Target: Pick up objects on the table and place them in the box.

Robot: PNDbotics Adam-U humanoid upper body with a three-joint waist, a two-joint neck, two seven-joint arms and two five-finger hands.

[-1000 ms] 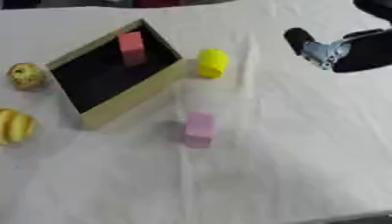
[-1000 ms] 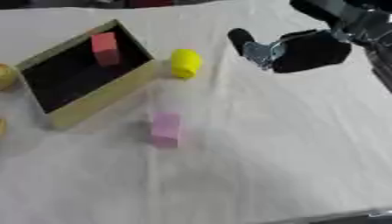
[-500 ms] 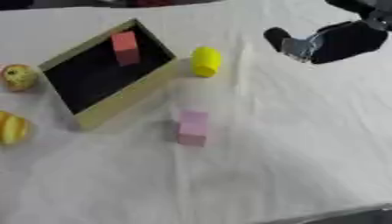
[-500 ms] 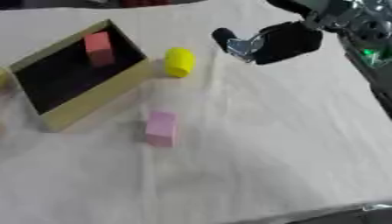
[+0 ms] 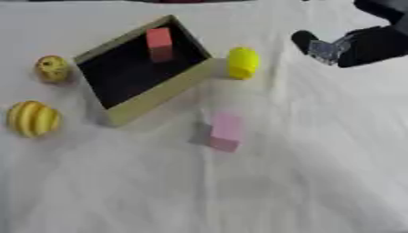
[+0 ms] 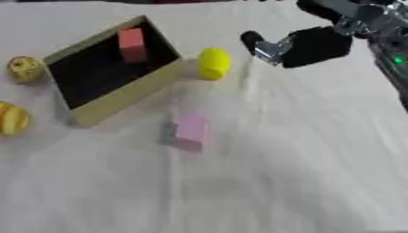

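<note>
The right hand [image 6: 307, 45] is being held above the table [image 5: 318, 173] at the upper right, fingers open with nothing visibly grasped. Just to its left a yellow object [image 5: 242, 63] is lying beside the box [image 5: 155, 98], which is holding a red block [image 5: 159, 43]. A pink block [image 5: 226, 132] is lying nearer.

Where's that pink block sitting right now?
The pink block lies on the white tablecloth near the middle of the left eye view, apart from everything, just in front of the box and nearer the robot than the yellow object.
</note>
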